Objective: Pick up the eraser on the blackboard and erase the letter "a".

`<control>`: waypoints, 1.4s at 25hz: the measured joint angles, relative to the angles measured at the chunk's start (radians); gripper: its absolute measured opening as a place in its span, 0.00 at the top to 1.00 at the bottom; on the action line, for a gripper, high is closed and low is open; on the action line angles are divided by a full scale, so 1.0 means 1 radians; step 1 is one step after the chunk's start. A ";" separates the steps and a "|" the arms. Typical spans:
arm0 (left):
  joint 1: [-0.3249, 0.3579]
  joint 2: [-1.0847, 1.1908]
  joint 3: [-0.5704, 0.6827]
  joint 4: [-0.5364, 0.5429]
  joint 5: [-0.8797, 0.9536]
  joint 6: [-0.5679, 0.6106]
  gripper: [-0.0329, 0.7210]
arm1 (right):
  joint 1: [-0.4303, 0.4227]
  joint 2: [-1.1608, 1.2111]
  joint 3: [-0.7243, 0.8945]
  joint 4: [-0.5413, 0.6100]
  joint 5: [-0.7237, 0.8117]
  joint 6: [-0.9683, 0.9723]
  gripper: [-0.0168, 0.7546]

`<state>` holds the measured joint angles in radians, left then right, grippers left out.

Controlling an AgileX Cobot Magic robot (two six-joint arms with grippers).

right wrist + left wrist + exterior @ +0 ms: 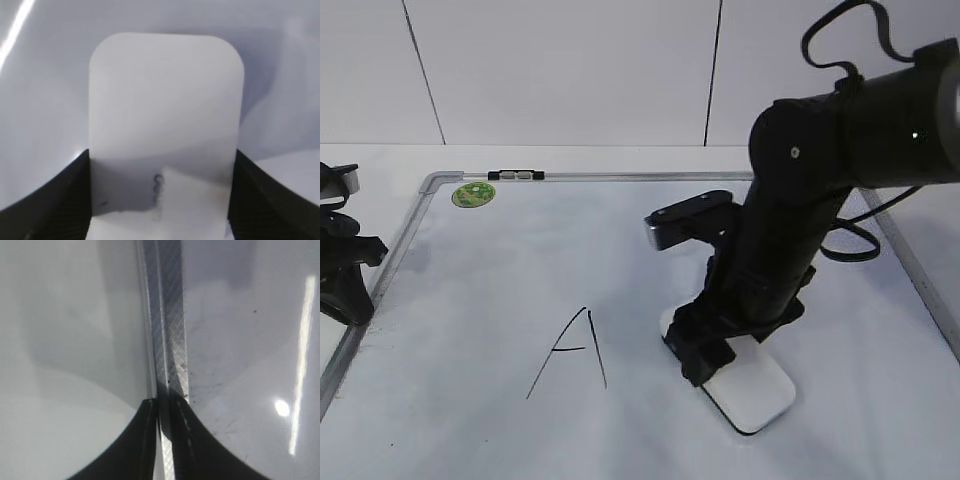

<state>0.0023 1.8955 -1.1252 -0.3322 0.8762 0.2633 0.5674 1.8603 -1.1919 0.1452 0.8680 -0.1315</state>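
One eraser point(752, 396) lies flat on the blackboard point(500, 290), right of one capital "A" point(570, 352). The right gripper point(705, 352) pinches its long sides. The left gripper point(165, 440) sits at the board's frame point(167, 340), jaws nearly together.

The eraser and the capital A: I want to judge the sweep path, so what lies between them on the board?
Nothing: in the exterior view only bare blackboard separates the eraser, held by the right gripper, from the capital A.
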 joint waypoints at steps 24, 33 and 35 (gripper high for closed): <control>0.000 0.000 0.000 -0.008 -0.003 0.000 0.87 | -0.104 0.001 -0.003 -0.107 0.002 0.137 0.25; -0.002 0.000 0.000 -0.009 -0.003 0.000 0.87 | -0.076 0.001 -0.007 -0.102 0.038 0.074 0.25; -0.002 0.000 0.000 -0.009 -0.003 0.000 0.87 | -0.027 0.001 -0.007 -0.100 0.053 0.067 0.25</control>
<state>0.0006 1.8955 -1.1252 -0.3409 0.8727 0.2633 0.5399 1.8616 -1.1987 0.0457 0.9207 -0.0644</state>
